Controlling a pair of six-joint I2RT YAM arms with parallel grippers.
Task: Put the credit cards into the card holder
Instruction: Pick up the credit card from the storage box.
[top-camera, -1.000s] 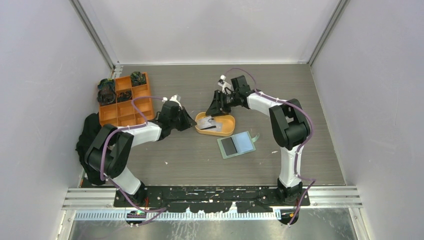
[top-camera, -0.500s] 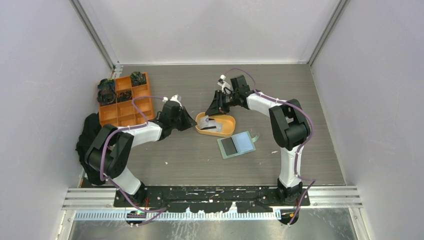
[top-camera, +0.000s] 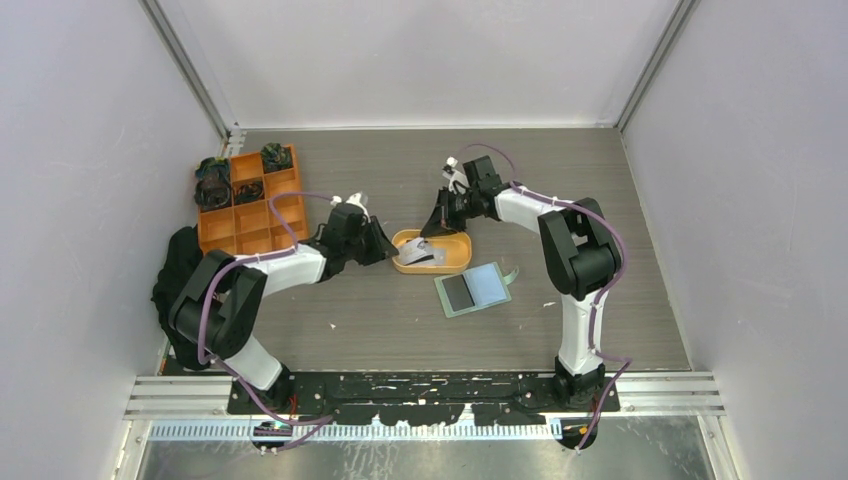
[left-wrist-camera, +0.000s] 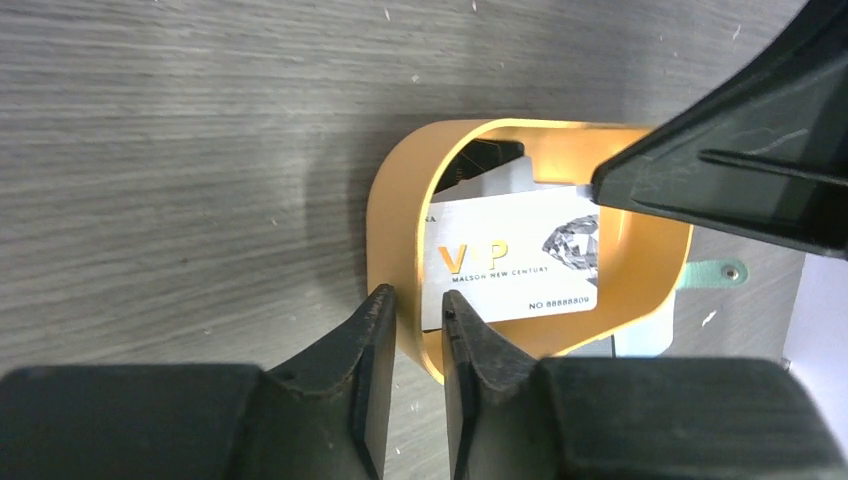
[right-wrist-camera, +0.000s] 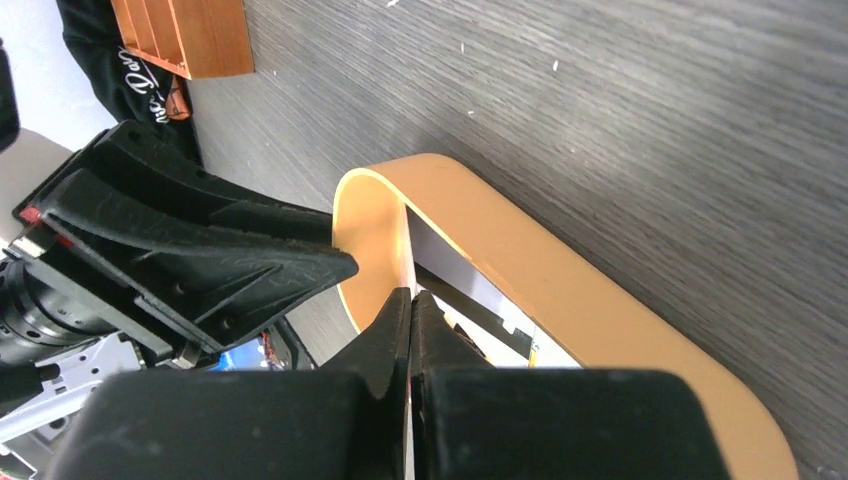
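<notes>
The right gripper (right-wrist-camera: 410, 300) dips into the orange tray (top-camera: 457, 265) from its 12 o'clock side, arm bent at the elbow; its jaws are pinched tight on a white card (left-wrist-camera: 515, 265), which is tilted above the tray. The left gripper (left-wrist-camera: 415, 302) lies low at the tray's 9 o'clock end, fingers slightly apart astride the rim. More credit cards (left-wrist-camera: 495, 180) lie underneath. The card holder (top-camera: 473, 289) lies open on the grey desk (top-camera: 380, 320) at the tray's 5 o'clock, an orange grid organiser (top-camera: 250, 215) sits at 10 o'clock, and pale walls (top-camera: 420, 60) stand on 3 sides
</notes>
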